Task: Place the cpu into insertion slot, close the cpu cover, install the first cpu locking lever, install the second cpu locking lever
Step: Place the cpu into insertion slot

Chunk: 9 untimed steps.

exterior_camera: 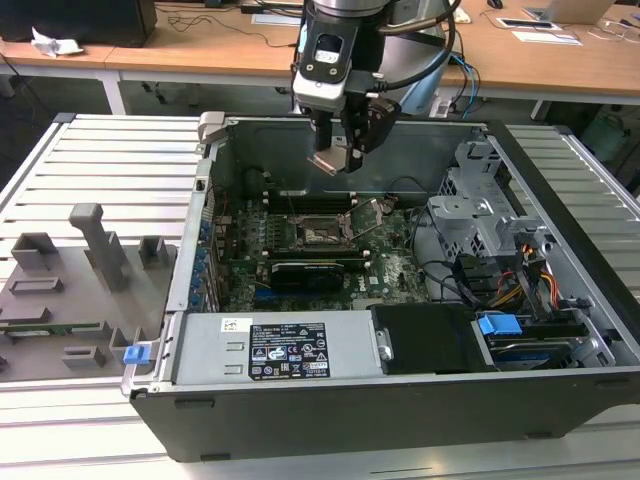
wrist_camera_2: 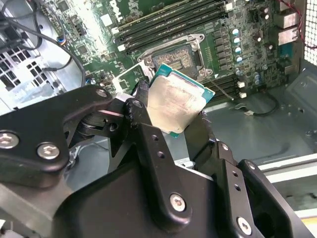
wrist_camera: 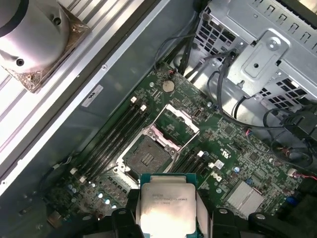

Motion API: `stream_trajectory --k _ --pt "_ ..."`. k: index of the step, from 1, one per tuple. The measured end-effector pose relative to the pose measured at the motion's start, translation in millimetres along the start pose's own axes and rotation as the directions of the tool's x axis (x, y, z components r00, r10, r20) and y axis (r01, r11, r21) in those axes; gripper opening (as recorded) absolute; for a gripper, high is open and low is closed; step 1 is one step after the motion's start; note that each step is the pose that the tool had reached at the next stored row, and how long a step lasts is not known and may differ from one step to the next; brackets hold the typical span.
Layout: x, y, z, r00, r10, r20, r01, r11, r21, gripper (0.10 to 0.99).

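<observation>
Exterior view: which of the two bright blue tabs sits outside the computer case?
The smaller tab, at the exterior view's left; the larger tab lies inside.

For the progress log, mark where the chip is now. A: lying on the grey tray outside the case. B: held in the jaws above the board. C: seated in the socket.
B: the chip sits clamped between the jaws, above the board, and the socket lies open and empty.
</observation>
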<state>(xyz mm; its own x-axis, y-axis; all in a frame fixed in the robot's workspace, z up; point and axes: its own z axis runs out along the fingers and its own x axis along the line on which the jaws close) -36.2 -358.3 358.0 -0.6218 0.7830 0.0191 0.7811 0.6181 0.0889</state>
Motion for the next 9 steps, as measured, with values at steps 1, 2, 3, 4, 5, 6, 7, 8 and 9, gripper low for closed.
stream_trajectory --k 1,2,3,4,5,6,7,8,9 --pt "0.0 0.0 0.2 1.0 0.008 0.0008 -0.008 1.0 0.0 0.537" --pt "0.0 0.0 0.4 0.9999 0.017 0.0018 -0.017 0.9999 0.0 0.537" --pt "0.0 0.0 0.4 0.9997 0.026 0.0028 -0.026 0.9997 0.0 0.537" --pt "0.0 -0.1 0.6 0.9994 0.035 0.0035 -0.035 0.9994 0.0 0.537" --pt "0.0 -0.1 0.8 0.9989 0.047 0.0045 -0.047 0.9989 -0.001 0.537" --pt "0.0 -0.1 0.9 0.9985 0.055 0.0054 -0.055 0.9985 -0.001 0.537" --pt "0.0 -0.1 1.0 0.9979 0.065 0.0062 -0.065 0.9979 -0.001 0.537" --pt "0.0 -0.1 1.1 0.9972 0.074 0.007 -0.074 0.9972 -0.001 0.537" --pt "0.0 -0.1 1.2 0.9963 0.086 0.0081 -0.086 0.9963 -0.002 0.537"
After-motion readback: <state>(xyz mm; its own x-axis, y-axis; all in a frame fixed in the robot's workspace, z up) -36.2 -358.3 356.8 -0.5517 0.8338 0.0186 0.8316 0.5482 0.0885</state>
